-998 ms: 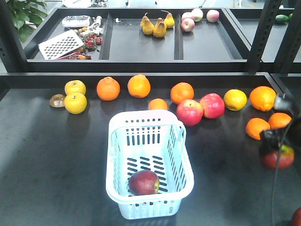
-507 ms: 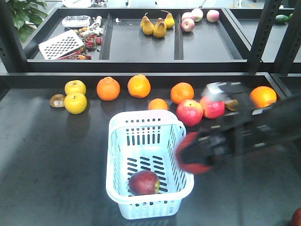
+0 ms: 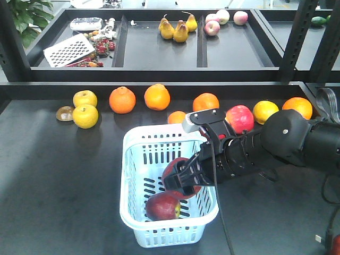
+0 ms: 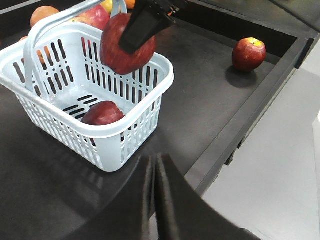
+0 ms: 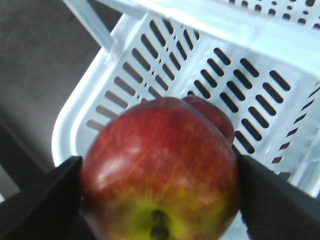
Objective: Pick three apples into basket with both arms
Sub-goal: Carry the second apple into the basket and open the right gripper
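Dark table [image 3: 64,175]: basket [image 3: 139,223], oranges [image 3: 122,100], yellow apples [image 3: 85,116].

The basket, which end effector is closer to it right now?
Right. The right end effector holds an apple above the basket; the left end effector sits shut, off beside it.

Bright even overhead light, soft shadows under fruit, right wrist close-up slightly blurred

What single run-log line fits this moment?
right gripper: holding apple over basket | one apple inside | left gripper: shut, idle
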You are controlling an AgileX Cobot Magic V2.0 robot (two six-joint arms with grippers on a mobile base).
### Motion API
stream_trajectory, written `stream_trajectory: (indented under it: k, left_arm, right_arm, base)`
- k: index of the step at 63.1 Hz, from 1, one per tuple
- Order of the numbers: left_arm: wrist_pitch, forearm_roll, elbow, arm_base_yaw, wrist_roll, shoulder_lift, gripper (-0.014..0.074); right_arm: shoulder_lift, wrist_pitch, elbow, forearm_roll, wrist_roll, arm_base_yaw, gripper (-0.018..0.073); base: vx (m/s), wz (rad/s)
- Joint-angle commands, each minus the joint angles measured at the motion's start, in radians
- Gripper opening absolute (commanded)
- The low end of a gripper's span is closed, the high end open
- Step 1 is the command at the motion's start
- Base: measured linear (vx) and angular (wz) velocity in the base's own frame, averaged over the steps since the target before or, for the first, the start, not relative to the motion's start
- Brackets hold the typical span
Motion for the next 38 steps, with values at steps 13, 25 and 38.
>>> stream_trajectory:
  k: [13,25,38]
  left_arm:
    - [-0.048,-0.047,-0.026,-0.002,-0.008,0.006,-0.0006]
    - [-0.048,-0.047,-0.026,-0.002,-0.008,0.006,-0.0006]
    - [-0.048,-0.047,-0.026,-0.002,-0.008,0.006,-0.0006]
  right_arm:
    - [-0.038,-0.039,-0.024,0.029,0.002,0.0,0.0669]
    - [-0.089,0.062,-0.024,0.006,0.011,0.0,0.0456]
    - [-0.229,0.198,-0.024,-0.218,0.217,-0.044,-0.0013]
  base:
    - [0.0,0.0]
    - [0.0,0.0]
    - [0.0,0.0]
